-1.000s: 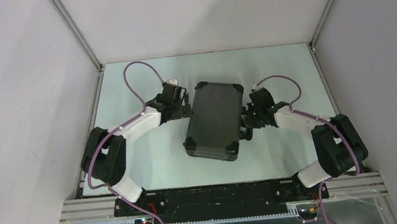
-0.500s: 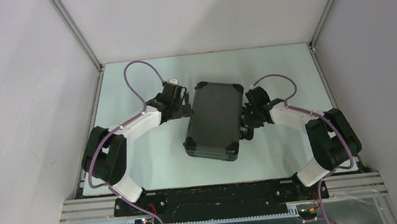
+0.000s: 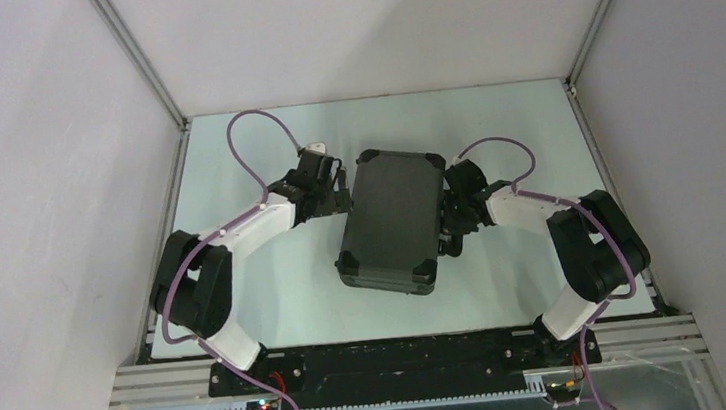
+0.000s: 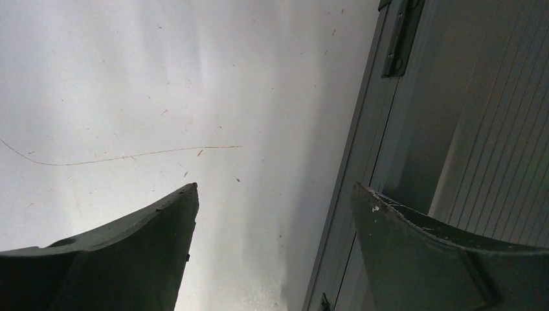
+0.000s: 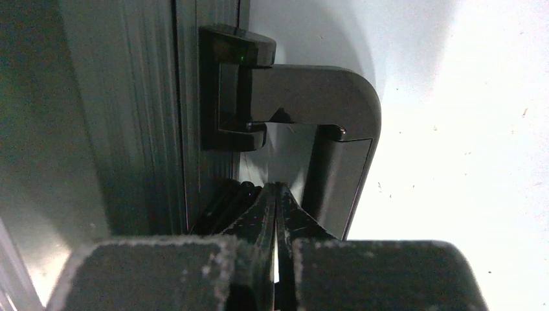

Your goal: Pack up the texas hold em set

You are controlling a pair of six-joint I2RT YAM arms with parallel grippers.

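Since 1 second ago, the right arm is folding its elbow toward the middle, and the right gripper (image 5: 277, 194) is still sitting against the handle side of the briefcase (image 3: 393, 220). The case itself is barely shifting.

It is lying flat and closed at the middle of the bench (image 3: 276, 284), skewed so its near end is pointing slightly left. No chips, cards or buttons are showing outside it. Its handle (image 5: 324, 123) is facing the robot's right. The right gripper's 2 fingers are pressed together, gripping nothing, with their tips poking into the gap between the handle and the case wall.

On the opposite long side, the left gripper (image 4: 275, 194) is waiting with its fingers wide apart and empty, just beside the case wall below a hinge (image 4: 396, 39). Whether either finger is touching the wall is not clear.

Several things are looking risky from here:
- The closed tips may be wedging under the handle, so any twist or pull could jam them or lever the handle sideways.
- A push on only 1 side could be spinning the case on the smooth bench instead of sliding it straight.
- A sliding case could be ramming into the spread left fingers.
- Whether the latches are fastened cannot be told, and lifting by the handle with them loose could be spilling the contents.
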